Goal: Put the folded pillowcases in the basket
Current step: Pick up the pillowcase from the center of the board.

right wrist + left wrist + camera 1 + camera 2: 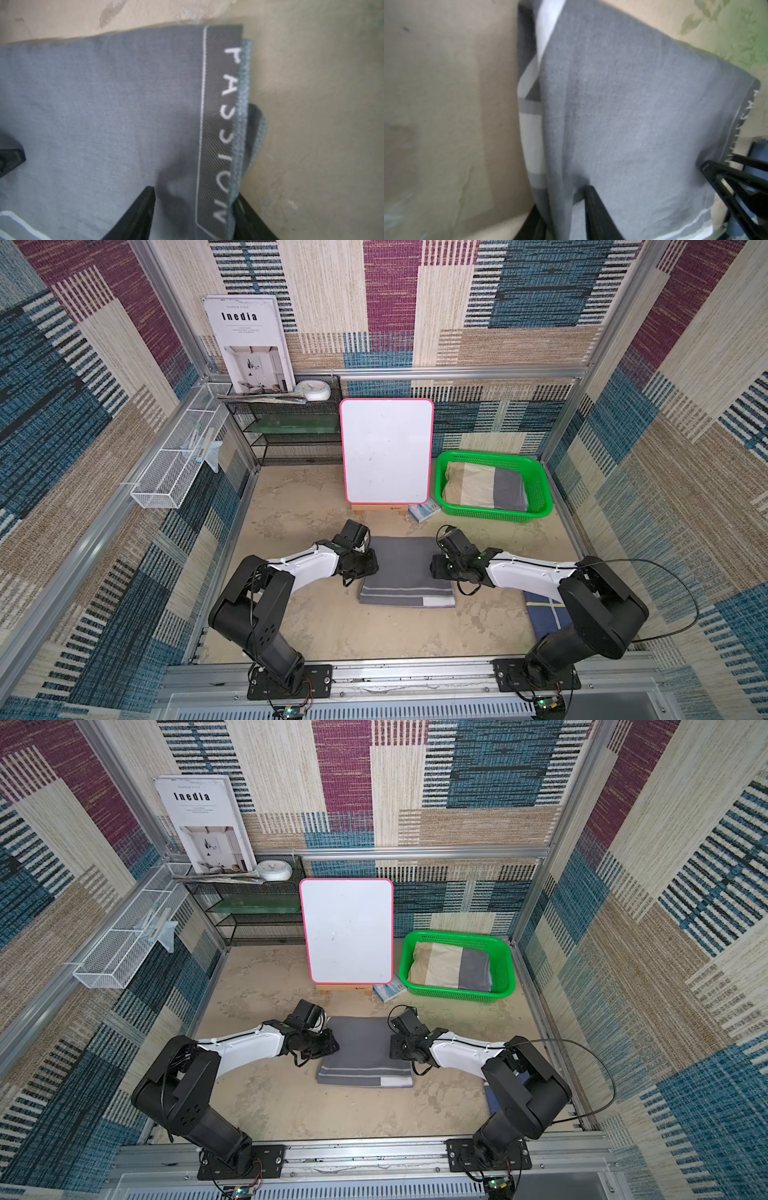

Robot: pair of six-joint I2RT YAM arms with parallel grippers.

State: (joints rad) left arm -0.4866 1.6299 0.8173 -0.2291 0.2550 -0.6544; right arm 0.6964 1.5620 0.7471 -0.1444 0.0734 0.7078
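Two sides of one cloth are taken at once here, and I think the reason is that a soft folded thing keeps its fold better when both sides are lifted together. The folded pillowcase [403, 568], grey with pale stripes, lies flat in the middle of the desk [316, 614], well apart from the basket [486, 512], which stands at the far right beside the whiteboard [386, 452] and holds another folded cloth [482, 487]. The left fingers [593, 207] have the left edge between them, one on top and one under, and the fabric dimples there, so I judge that they are closing on the pillowcase. The right fingers [143, 212] stand the same way around the opposite edge, the one with the printed band [220, 124], but a gap shows between them, and I cannot tell if they press yet. The step seems to be the grasp before the lift
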